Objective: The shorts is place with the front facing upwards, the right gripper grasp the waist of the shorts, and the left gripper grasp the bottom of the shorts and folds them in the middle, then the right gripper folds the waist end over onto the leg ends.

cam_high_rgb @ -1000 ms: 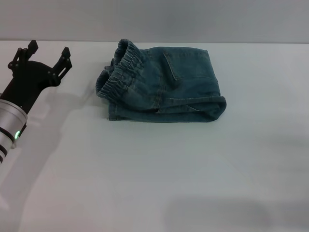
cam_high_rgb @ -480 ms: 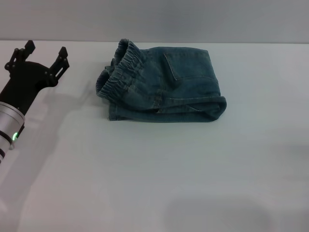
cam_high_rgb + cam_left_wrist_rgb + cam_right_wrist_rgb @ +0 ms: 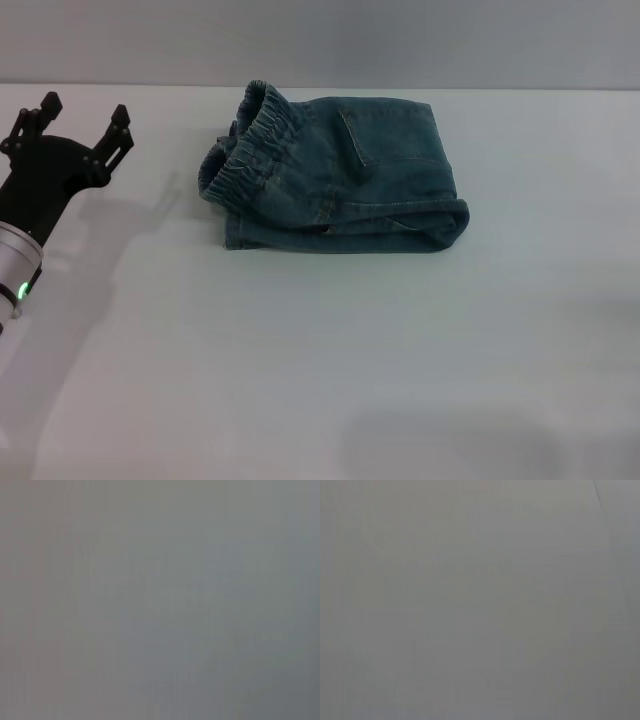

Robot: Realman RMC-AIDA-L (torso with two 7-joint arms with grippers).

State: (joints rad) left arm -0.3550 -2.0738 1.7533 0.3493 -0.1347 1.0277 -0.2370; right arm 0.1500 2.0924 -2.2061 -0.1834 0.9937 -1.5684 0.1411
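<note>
The left gripper [image 3: 78, 117], a black pronged claw on a white-silver arm with a green dot, hangs over the white table [image 3: 320, 360] with its prongs spread wide and nothing between them. Well off to its right lie the folded blue denim shorts [image 3: 335, 180], their crinkled elastic waist [image 3: 250, 150] on the side nearest the claw. The right gripper is out of sight.

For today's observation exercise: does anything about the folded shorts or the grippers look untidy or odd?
Slightly. The shorts lie folded, but the waist bunches up unevenly at the robot's left end. The left gripper hangs open, apart from them. The right gripper is out of view.
</note>
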